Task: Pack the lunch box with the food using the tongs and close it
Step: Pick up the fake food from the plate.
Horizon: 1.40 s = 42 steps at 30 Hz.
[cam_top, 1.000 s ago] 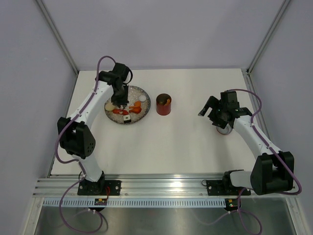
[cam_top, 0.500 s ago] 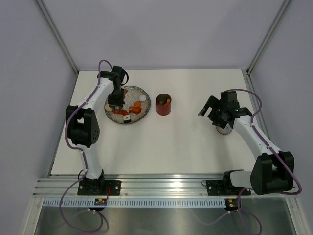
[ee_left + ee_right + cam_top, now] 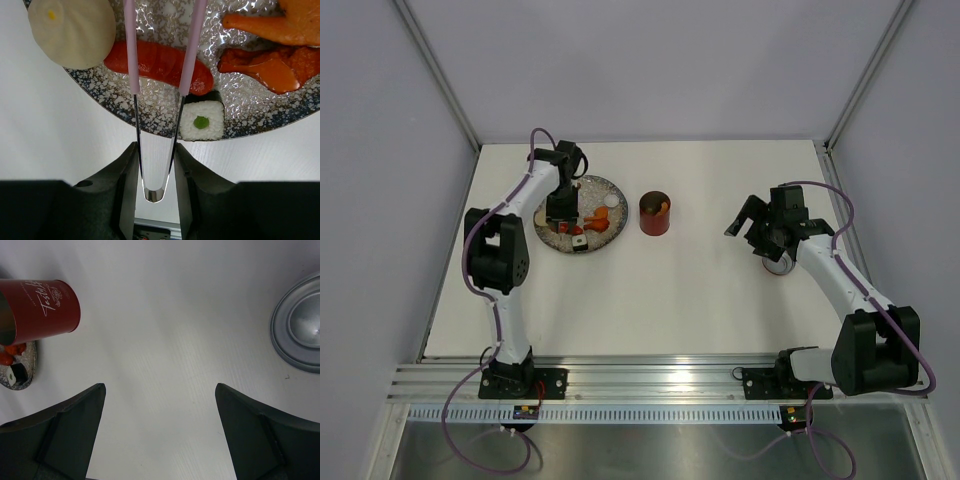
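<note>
The claw [image 3: 160, 390] stands wide open, one dark finger [image 3: 65, 425] low on the left and the other low on the right, white table [image 3: 165, 315] showing between them. Far to the left is the red lunch box [image 3: 42, 310], white script on its side. Just beside it, a speckled plate [image 3: 27, 360] carries red and white food pieces [image 3: 10, 354]. At the right edge the lid [image 3: 300, 330] lies silver side up, well apart from the lunch box.

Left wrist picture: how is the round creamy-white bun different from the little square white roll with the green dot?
The round creamy-white bun is a smooth dome; the little square white roll is a boxy block. The bun is bigger than the roll. The bun has a yellow dot, the roll a green one plus a dark wrap. Both sit near the rim of the speckled grey plate, either side of the pale pink tongs.
</note>
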Tool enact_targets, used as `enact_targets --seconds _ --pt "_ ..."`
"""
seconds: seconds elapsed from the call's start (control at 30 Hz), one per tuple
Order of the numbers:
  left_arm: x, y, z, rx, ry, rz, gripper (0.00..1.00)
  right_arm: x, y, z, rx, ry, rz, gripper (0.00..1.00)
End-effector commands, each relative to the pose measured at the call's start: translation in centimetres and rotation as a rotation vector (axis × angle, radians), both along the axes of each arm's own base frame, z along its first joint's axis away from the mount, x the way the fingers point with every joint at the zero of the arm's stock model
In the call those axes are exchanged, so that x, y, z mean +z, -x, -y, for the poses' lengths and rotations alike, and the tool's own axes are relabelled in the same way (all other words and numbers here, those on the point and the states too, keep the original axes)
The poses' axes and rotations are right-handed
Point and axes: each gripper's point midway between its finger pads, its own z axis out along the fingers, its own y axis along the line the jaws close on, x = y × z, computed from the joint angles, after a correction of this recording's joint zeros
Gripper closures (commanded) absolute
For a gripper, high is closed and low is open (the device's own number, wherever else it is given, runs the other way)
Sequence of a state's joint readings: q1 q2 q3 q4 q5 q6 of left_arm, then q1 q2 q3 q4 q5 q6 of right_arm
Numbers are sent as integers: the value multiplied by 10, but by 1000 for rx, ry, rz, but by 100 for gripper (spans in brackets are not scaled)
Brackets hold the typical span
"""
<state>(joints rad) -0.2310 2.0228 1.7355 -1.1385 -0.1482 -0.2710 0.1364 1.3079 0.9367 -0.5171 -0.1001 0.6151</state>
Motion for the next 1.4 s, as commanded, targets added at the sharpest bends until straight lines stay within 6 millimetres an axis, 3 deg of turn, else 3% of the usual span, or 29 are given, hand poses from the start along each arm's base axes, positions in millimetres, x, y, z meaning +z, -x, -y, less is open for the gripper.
enact_targets --seconds 0.0,0.53,1.37 --pt "5 -10 -4 21 -15 41 65 5 -5 -5 19 -19 27 0" --pt "-1 -18 -10 64 11 32 64 9 -9 -6 26 -17 30 1" --pt "-6 -41 -4 22 55 10 63 8 -15 -7 28 -17 26 1"
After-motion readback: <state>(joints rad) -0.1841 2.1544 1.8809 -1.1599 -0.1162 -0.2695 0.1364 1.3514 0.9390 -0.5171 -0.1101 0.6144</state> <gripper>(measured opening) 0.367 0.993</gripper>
